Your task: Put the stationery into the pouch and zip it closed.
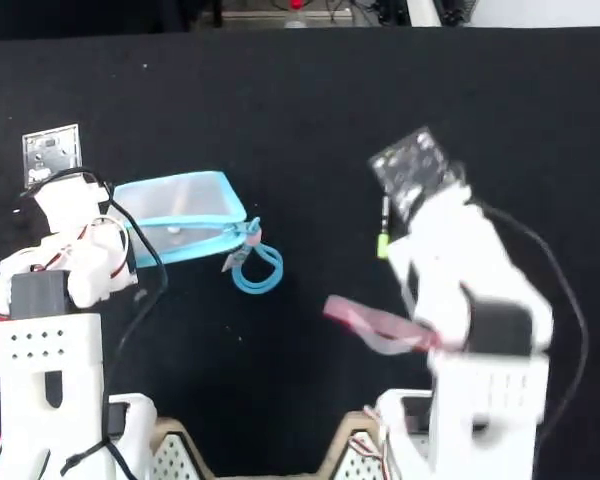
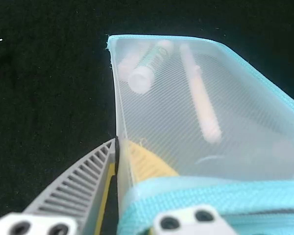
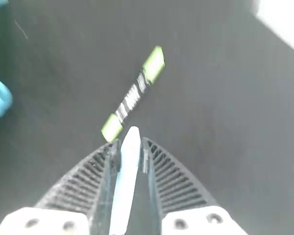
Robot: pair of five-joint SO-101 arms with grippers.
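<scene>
1. Mesh pouch (image 1: 170,203) is what we're looking at: flat, see-through, with a fine ribbed weave and light-blue fabric trim. It lies on the black cloth table (image 1: 310,120).
2. Our left gripper (image 2: 118,144) is pinched together on the pouch's side wall. The grey ribbed finger sits outside and a yellow pad shows through the mesh from inside.
3. Inside the pouch we see a stubby white tube (image 2: 142,73) with a round cap and a greenish body. A long, smooth cream stick (image 2: 201,103) lies beside it, and both are toward the pouch's far end from that gripper.
4. A teal woven zipper band (image 2: 210,193) runs along the pouch edge nearest the left gripper. We can't tell if it's zipped.
5. A blue cord loop (image 1: 257,268) trails off the pouch's corner onto the cloth.
6. Our right gripper (image 3: 130,142) is well apart from the pouch, out past the loop. Its ribbed triangular fingers are clamped on a slim white stick (image 3: 127,166) with a rounded tip.
7. A thin marker (image 3: 132,95) with a black barrel and lime-green ends lies flat just beyond that tip, well apart from the pouch.
</scene>
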